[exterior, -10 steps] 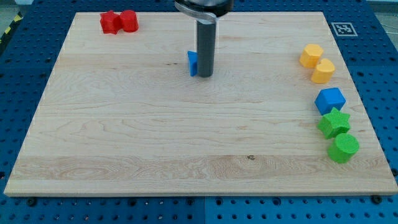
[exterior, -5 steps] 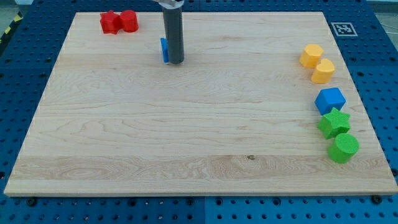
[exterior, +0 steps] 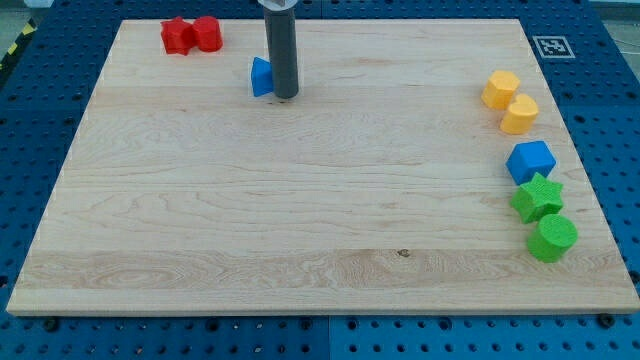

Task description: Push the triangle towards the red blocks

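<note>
Here, my tip point(exterior: 286, 96), a plain gripperless rod end, touches the right side of the small blue triangle block point(exterior: 261, 77). Two red blocks point(exterior: 192, 34) sit touching, near the wooden board's point(exterior: 250, 220) upper-left corner.

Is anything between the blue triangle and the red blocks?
No. The camera view shows only bare board between the triangle and the red blocks.

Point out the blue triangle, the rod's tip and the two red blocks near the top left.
blue triangle point(exterior: 261, 78), camera view, on its visible left face
my tip point(exterior: 286, 96), camera view, the rod's very end
red blocks point(exterior: 192, 35), camera view, where the pair meets
</note>
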{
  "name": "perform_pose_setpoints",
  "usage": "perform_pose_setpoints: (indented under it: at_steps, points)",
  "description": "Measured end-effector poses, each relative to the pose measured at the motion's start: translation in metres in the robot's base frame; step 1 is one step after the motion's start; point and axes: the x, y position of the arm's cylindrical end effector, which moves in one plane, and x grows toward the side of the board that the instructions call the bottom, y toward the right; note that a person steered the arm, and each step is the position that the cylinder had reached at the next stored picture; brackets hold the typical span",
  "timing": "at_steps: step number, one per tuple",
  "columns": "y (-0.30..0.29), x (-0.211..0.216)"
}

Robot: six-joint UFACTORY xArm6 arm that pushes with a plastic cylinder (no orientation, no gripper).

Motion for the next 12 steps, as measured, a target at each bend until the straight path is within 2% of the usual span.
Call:
perform_pose_setpoints:
  at_steps: [1, 3, 4, 7, 9, 11, 12]
  points:
    - [-0.004, -0.002]
    - [-0.009, -0.033]
    - [-0.028, -0.037]
    - [-0.075, -0.032]
    - [-0.075, -0.004]
    - [-0.075, -0.028]
    - [-0.096, -0.032]
